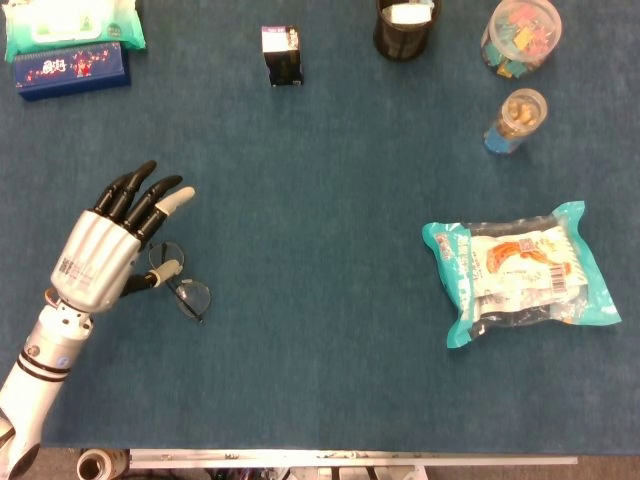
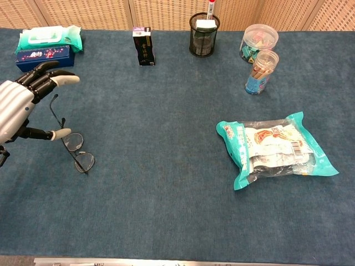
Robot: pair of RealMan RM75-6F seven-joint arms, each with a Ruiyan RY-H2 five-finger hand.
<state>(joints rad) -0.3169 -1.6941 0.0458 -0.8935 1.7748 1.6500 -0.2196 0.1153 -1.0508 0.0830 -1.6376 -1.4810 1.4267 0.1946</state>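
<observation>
My left hand (image 1: 105,250) (image 2: 22,108) hovers over the left side of the blue table with its fingers spread and nothing in it. A pair of thin-rimmed glasses (image 1: 180,285) (image 2: 75,149) lies on the cloth just under and to the right of it. The thumb tip sits close beside the near lens; I cannot tell whether it touches. A teal snack bag (image 1: 520,272) (image 2: 274,148) lies far off on the right side. My right hand shows in neither view.
Along the far edge stand a wet-wipes pack (image 1: 72,22) behind a blue box (image 1: 70,68), a small black carton (image 1: 282,55), a mesh pen cup (image 1: 407,25), a tub of clips (image 1: 520,35) and a small jar (image 1: 515,120).
</observation>
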